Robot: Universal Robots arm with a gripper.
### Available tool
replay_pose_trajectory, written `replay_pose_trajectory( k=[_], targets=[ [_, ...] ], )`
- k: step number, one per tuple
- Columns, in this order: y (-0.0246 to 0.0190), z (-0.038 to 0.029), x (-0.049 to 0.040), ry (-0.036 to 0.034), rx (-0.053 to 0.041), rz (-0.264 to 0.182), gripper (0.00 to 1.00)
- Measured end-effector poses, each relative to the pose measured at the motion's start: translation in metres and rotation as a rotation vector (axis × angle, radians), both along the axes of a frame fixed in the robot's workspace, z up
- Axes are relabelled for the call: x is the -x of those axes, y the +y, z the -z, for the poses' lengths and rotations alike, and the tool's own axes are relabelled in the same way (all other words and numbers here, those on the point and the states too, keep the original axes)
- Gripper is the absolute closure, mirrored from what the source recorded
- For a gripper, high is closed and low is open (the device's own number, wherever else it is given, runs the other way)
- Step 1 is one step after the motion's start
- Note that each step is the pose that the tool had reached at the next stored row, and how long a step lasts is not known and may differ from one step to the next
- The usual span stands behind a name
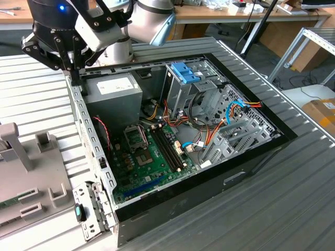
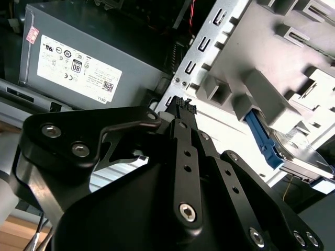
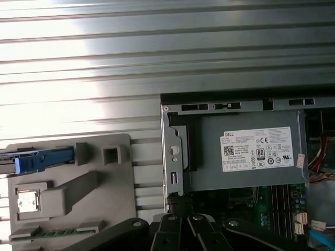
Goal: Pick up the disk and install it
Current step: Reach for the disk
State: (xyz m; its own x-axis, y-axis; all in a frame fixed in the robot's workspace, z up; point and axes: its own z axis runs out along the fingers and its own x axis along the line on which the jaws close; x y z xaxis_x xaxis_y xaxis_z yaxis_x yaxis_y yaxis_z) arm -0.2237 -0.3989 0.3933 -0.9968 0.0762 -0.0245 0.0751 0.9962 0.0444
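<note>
Exterior view: the gripper (image 1: pixel 76 77) is poised over the computer case (image 1: pixel 86 125), beside the power supply (image 1: pixel 112 89). Second wrist view: its fingers (image 2: pixel 183 137) are closed together, empty. First wrist view: the disk (image 3: pixel 44 159) is lodged in the grey fixture (image 3: pixel 99 183)

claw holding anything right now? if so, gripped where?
Nothing held. The claw is shut with nothing between its tips, near the case wall. The disk sits in the grey fixture, apart from the claw.
</note>
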Motion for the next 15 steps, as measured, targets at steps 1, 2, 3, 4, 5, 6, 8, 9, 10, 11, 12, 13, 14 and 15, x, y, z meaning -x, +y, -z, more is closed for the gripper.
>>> replay_pose_trajectory(
  k=[1, 2, 3, 4, 5, 6, 8, 9, 10, 11, 12, 13, 14, 15],
  targets=[
    [0.0000, 0.0000, 0.0014, 0.0000, 0.0000, 0.000, 0.89],
    [0.0000, 0.0000, 0.0024, 0.0000, 0.0000, 0.000, 0.89],
    [0.0000, 0.0000, 0.0031, 0.0001, 0.0000, 0.000, 0.89],
    [0.0000, 0.0000, 0.0045, 0.0000, 0.0000, 0.000, 0.89],
    [0.0000, 0.0000, 0.0058, 0.0000, 0.0000, 0.000, 0.89],
    [0.0000, 0.0000, 0.0069, 0.0000, 0.0000, 0.000, 0.89],
    [0.0000, 0.0000, 0.0072, 0.0000, 0.0000, 0.000, 0.89],
    [0.0000, 0.0000, 0.0073, 0.0001, 0.0000, 0.000, 0.89],
    [0.0000, 0.0000, 0.0074, 0.0001, 0.0000, 0.000, 0.89],
    [0.0000, 0.0000, 0.0075, 0.0000, 0.0000, 0.000, 0.89],
    [0.0000, 0.0000, 0.0075, 0.0001, 0.0000, 0.000, 0.89],
    [0.0000, 0.0000, 0.0075, 0.0000, 0.0000, 0.000, 0.89],
    [0.0000, 0.0000, 0.0076, 0.0001, 0.0000, 0.000, 0.89],
    [0.0000, 0.0000, 0.0076, 0.0001, 0.0000, 0.000, 0.89]
  ],
)
